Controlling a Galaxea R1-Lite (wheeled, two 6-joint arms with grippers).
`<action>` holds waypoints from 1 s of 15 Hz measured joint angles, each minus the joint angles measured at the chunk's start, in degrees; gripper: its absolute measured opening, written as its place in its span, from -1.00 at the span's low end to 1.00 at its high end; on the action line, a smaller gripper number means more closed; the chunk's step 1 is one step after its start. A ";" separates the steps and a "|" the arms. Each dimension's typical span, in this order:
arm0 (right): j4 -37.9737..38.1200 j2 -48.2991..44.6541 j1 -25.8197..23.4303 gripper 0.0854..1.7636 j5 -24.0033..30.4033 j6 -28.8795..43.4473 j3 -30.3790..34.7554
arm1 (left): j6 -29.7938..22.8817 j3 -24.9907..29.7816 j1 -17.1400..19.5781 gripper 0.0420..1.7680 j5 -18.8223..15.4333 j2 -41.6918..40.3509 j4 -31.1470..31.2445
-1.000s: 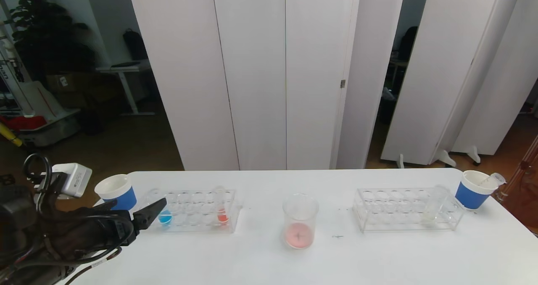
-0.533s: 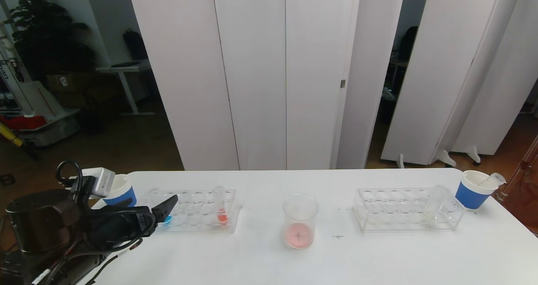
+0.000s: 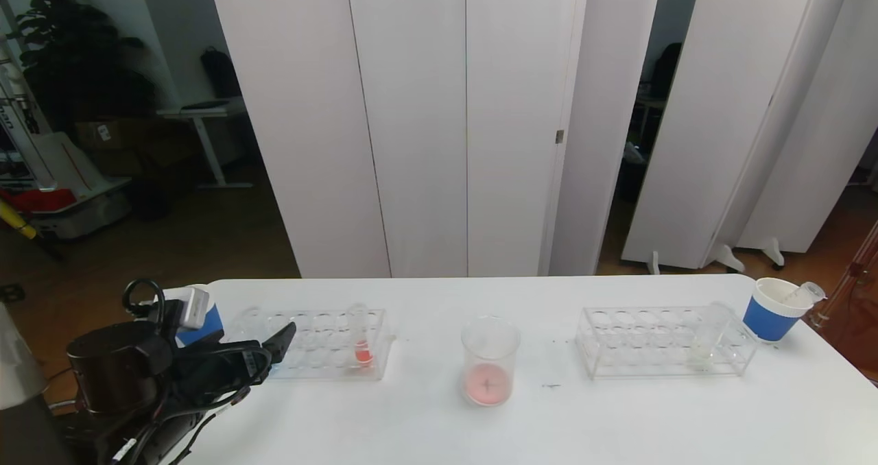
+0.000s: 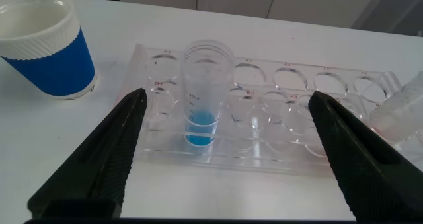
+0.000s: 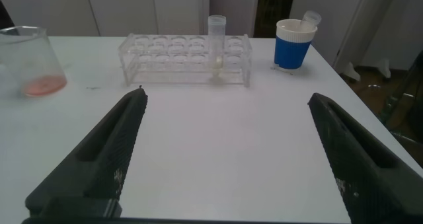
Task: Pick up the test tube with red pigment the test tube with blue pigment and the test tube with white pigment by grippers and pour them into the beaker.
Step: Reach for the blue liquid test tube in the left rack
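L gripper (image 4: 225,154) closer, blue tube (image 4: 205,92) half-hidden

You see a white table (image 3: 425,431) across the lower frame — two clear racks (image 3: 322,348) (image 3: 662,345), the beaker (image 3: 488,362) at centre, blue-banded cups (image 3: 206,317) (image 3: 775,308) at far left and right.

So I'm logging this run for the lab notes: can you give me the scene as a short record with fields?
left hand: open, fingers either side of the test tube with blue pigment, not closed on it
blue tube: upright in the left rack
right hand: open, above bare table, facing the right rack
test tube with white pigment: upright in the right rack
beaker: mid-table, red pigment at its bottom
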 joint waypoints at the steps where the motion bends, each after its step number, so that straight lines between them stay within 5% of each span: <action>1: -0.02 0.00 0.00 0.98 0.00 0.00 0.00 | 0.00 -0.09 0.37 0.98 0.05 1.07 -1.02; 15: -0.02 0.00 0.00 0.98 0.00 0.00 0.00 | -2.74 -4.88 2.99 0.98 1.71 6.92 -3.21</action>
